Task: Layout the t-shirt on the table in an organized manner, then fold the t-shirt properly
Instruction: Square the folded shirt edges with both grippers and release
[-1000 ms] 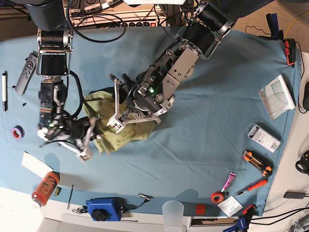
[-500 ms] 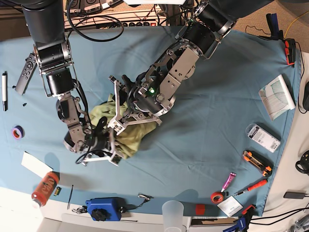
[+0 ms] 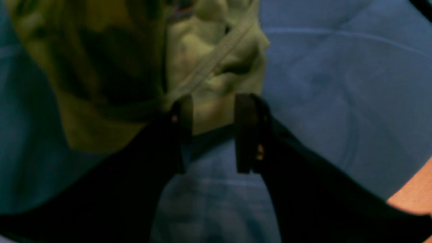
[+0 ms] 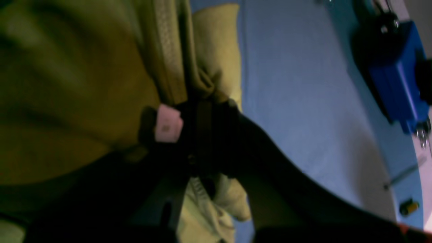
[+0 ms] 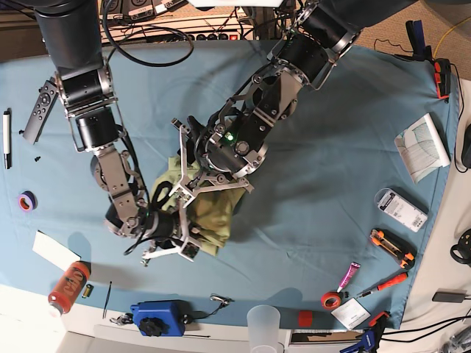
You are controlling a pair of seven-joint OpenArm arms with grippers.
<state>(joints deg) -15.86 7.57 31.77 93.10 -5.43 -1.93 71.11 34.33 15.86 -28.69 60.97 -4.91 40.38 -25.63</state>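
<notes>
The olive-green t-shirt [image 5: 210,209] lies bunched in a heap on the light-blue table [image 5: 331,184], between my two grippers. My right gripper [image 5: 179,237] is at the heap's front-left edge. In the right wrist view the right gripper [image 4: 197,106] is shut on a fold of the t-shirt [image 4: 67,84] next to a stitched seam. My left gripper [image 5: 190,190] sits over the heap's top. In the left wrist view the left gripper [image 3: 213,101] is open, with a crumpled edge of the t-shirt [image 3: 209,67] just past its fingertips [image 3: 182,114]. The shirt's tag shows at the right gripper's fingertips.
A remote [image 5: 40,110], a pen [image 5: 7,136] and a purple tape roll [image 5: 27,200] lie at the left edge. An orange bottle [image 5: 70,287], a blue box [image 5: 154,316] and a plastic cup [image 5: 263,323] stand along the front. A notebook [image 5: 422,147] and small tools [image 5: 390,246] lie at the right.
My right arm has swung rightward and toward the front, dragging the shirt with it. The shirt has bunched tighter and shifted right. My left gripper has moved slightly right above it.
</notes>
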